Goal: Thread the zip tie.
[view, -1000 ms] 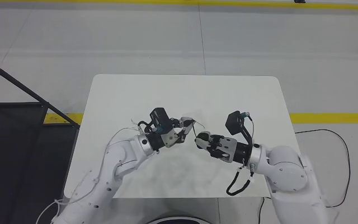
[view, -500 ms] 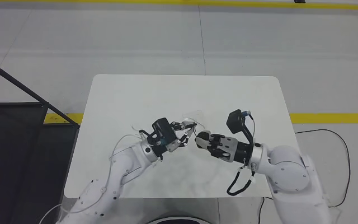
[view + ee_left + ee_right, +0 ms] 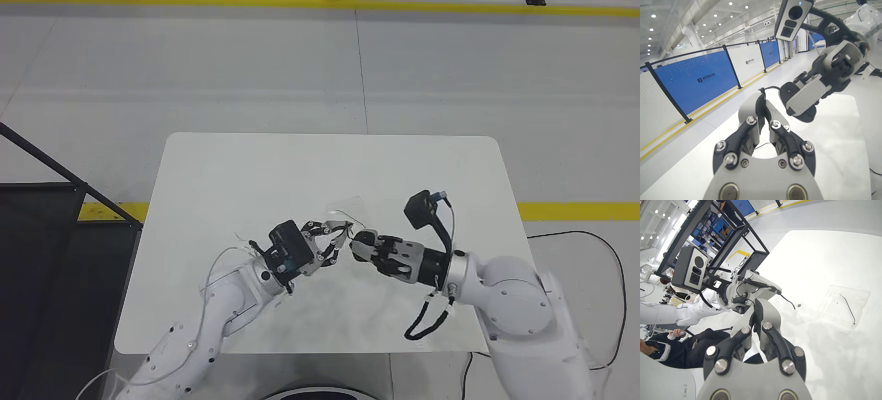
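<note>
A thin black zip tie (image 3: 770, 87) hangs in the air between both grippers, well above the white table (image 3: 430, 170). My left gripper (image 3: 762, 98) is shut on its head end, which pokes out past the fingertips. From there the strap arcs over to my right gripper (image 3: 785, 92), whose fingers are shut on it. In the top view the left gripper (image 3: 338, 240) and right gripper (image 3: 357, 241) meet tip to tip near the table's middle. From the right wrist, my right gripper (image 3: 756, 306) is closed, and a free strap end (image 3: 789, 302) sticks out of the left gripper (image 3: 775, 289).
A clear flat tray (image 3: 863, 294) lies on the table just beyond the grippers, with a second black zip tie (image 3: 849, 307) in it. A small brown speck (image 3: 799, 305) sits beside the tray. A black rack (image 3: 745, 234) stands off the table's left side.
The left arm's wrist has swung toward the near edge and its gripper has turned. The right gripper has edged slightly farther in. Both stay closed, tip to tip.
</note>
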Motion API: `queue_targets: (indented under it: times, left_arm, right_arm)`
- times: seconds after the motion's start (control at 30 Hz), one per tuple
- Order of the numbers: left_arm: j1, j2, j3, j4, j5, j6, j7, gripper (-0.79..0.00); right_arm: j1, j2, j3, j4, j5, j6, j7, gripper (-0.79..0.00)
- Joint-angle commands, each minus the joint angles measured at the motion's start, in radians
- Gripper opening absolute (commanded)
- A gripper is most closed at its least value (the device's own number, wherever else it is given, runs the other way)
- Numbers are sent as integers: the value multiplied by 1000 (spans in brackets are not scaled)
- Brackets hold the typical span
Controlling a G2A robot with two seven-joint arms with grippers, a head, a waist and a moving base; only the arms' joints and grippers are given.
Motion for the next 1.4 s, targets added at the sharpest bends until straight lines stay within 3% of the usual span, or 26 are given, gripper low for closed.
queue_targets:
  times: [0.0, 0.3, 0.67, 1.37]
  left_arm:
    - [2, 0, -4, -2, -5, -1, 5, -785]
    - [9, -1, -24, -15, -14, 1, 3, -785]
    - [6, -8, -16, -21, 53, 75, 0, -785]
    - [-8, -28, 33, 43, 134, 166, 70, -785]
  right_arm:
    - [2, 2, -2, 4, -1, 13, 6, -785]
    - [3, 12, -4, 10, 9, 25, 4, -785]
    - [-8, 25, -5, -24, 10, 10, -7, -785]
    - [13, 43, -20, -42, 28, 56, -24, -785]
